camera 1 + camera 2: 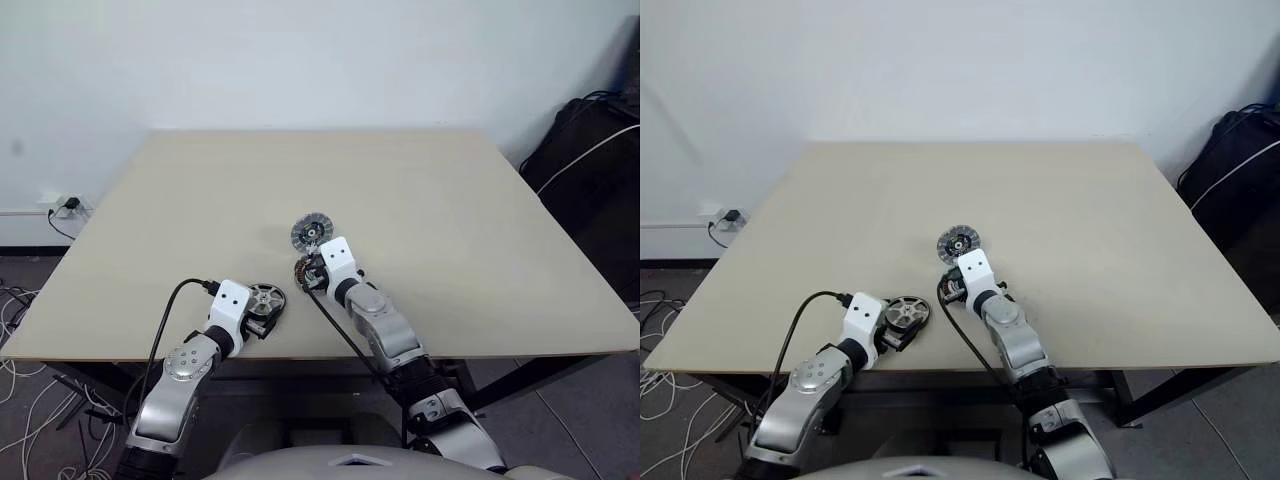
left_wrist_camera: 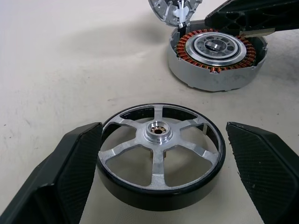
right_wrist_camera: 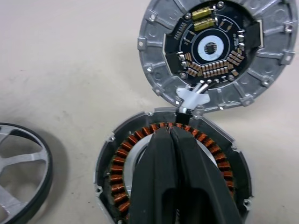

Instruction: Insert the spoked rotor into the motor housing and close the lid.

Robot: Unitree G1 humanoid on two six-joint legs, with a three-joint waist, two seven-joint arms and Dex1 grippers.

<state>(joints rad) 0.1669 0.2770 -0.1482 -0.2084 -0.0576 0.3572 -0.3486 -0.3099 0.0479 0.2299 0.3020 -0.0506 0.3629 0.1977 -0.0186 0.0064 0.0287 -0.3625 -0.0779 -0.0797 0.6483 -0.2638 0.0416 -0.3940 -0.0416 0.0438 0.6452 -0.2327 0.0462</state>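
Nothing's in yet: spoked rotor (image 2: 160,157) sits on the table between the left gripper's (image 2: 161,172) wide-apart fingers; right gripper (image 3: 171,135), pinched together, hovers over the motor housing (image 3: 122,161); lid (image 3: 217,51) lies open beside it.

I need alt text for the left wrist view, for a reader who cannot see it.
The spoked rotor lies flat on the table between the open left claw's two black fingers. Beyond it sits the copper-wound motor housing, with the lid behind.
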